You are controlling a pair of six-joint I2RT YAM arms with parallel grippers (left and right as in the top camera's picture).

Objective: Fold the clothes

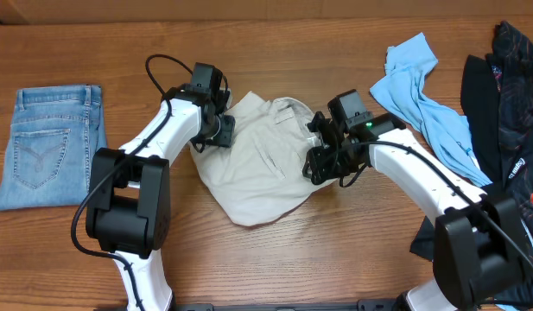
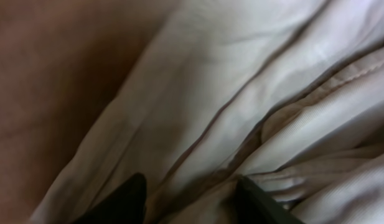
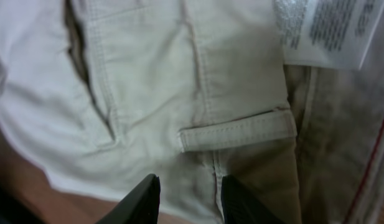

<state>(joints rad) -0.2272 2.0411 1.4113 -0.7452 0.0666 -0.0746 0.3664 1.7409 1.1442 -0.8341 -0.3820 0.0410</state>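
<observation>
The beige shorts (image 1: 262, 168) lie crumpled at the middle of the table, waistband and white inner label (image 3: 325, 31) toward the right. My left gripper (image 1: 216, 130) is down on their upper left edge. Its dark fingers (image 2: 126, 200) stand apart with a fold of the cloth (image 2: 241, 93) bunched between them. My right gripper (image 1: 322, 160) is at the shorts' right edge, and its fingers (image 3: 145, 199) are partly open over the cloth near a belt loop (image 3: 238, 129). A light-blue shirt (image 1: 421, 104) and black garments (image 1: 508, 95) lie heaped at the right.
Folded blue jeans (image 1: 50, 142) rest flat at the far left. The black garments hang over the table's right edge beside my right arm's base (image 1: 473, 250). Bare wood (image 1: 275, 268) shows in front of the shorts.
</observation>
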